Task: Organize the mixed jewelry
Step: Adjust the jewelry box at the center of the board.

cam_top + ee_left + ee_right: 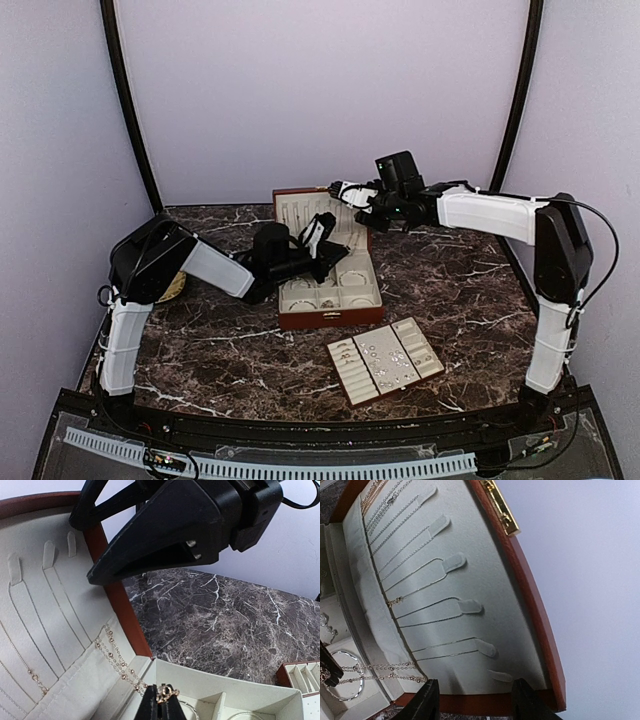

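From above, one marble counter (470,290) carries one open red-brown wooden box (330,318) and one cream slotted tray (352,395). The mixed jewelry (388,355) lies as silvery specks on the tray's three strips, too small to count. Two arms reach the box: the left hand (320,232) is over its compartments and the right hand (345,190) is at the raised lid.

In the left wrist view, the left hand's fingers are together, clamped on a gold chain (167,692). Two beaded strands run from it up to the lid lining.

In the right wrist view, the right hand's two fingers stand apart with nothing between them. The lining shows six tabs (470,606), and what looks like one bangle (345,676) lies in a compartment.
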`<act>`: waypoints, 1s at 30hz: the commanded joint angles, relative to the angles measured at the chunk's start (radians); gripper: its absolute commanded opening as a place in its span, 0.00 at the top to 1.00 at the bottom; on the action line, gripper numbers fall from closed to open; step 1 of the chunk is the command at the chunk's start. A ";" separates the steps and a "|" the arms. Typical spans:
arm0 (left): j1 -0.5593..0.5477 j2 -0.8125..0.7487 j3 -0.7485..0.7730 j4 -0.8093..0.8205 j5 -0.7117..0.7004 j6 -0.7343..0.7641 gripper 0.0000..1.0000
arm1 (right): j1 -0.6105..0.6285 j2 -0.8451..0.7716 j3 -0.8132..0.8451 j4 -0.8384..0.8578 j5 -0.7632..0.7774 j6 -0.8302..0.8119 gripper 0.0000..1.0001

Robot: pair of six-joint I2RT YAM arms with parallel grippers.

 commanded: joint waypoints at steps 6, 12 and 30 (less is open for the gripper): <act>0.004 -0.027 -0.020 0.045 0.022 -0.012 1.00 | 0.009 0.059 0.071 0.037 0.083 -0.062 0.48; 0.004 -0.029 -0.022 0.050 0.024 -0.012 1.00 | 0.016 0.071 0.083 0.034 0.104 -0.080 0.48; 0.004 -0.031 -0.034 0.071 0.016 -0.024 1.00 | 0.054 0.029 0.026 -0.032 0.175 -0.055 0.69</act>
